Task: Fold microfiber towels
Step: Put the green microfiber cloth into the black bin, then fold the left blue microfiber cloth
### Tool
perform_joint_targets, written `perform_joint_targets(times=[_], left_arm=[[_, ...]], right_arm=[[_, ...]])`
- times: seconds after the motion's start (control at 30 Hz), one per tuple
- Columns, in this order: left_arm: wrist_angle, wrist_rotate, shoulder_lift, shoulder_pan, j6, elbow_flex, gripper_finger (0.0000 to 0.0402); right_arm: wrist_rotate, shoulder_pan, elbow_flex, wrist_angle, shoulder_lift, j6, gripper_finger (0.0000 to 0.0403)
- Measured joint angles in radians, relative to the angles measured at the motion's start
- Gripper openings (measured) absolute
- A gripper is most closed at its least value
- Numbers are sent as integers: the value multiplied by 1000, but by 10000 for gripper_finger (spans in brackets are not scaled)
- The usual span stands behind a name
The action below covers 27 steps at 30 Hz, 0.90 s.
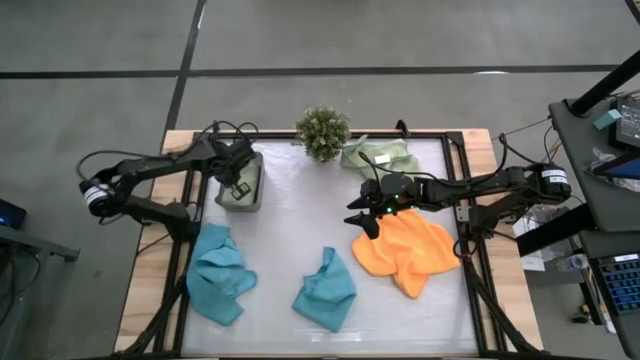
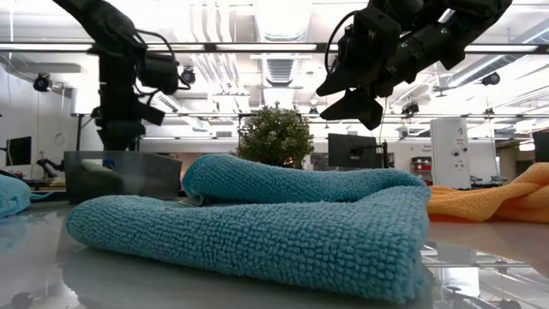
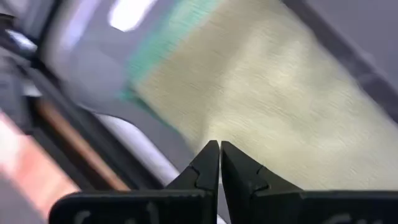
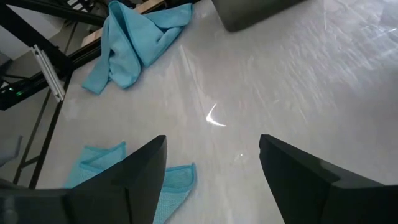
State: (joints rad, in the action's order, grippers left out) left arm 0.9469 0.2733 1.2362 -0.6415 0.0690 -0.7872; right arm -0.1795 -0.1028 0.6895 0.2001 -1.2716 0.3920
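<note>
White tabletop carrying scattered microfiber towels.
Left gripper, fingers pressed together and empty, is hovering over the sage-green towel in the dark grey tray at far left; right gripper, spread wide and empty, is hanging beside the orange towel; two teal towels are lying near.

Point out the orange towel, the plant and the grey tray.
orange towel [image 1: 408, 254], high view, middle of the cloth.
plant [image 1: 323, 131], high view, centre of the leaves.
grey tray [image 1: 257, 186], high view, right-hand wall.
</note>
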Motion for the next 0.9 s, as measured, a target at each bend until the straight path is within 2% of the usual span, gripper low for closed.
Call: perform_joint_targets(times=[0.1,0.17,0.3,0.4,0.53,0.7,0.9], left_arm=[[21,-137,-34,0,8,18,1],[20,-159,-39,2,35,30,1],[12,-140,-21,2,73,49,1],[6,-88,9,5,137,42,1],[6,-55,-9,36,213,27,1],[-39,-44,-104,161,241,5,1],[-285,-21,-239,398,290,6,1]], right_arm=[[0,0,0,0,0,-2,247],[0,0,0,5,0,-4,247],[0,0,0,15,0,-18,247],[0,2,-3,19,0,-47,247],[-1,2,-6,21,0,-120,247],[-1,2,-6,25,0,-145,247],[-1,11,-6,25,0,-107,247]])
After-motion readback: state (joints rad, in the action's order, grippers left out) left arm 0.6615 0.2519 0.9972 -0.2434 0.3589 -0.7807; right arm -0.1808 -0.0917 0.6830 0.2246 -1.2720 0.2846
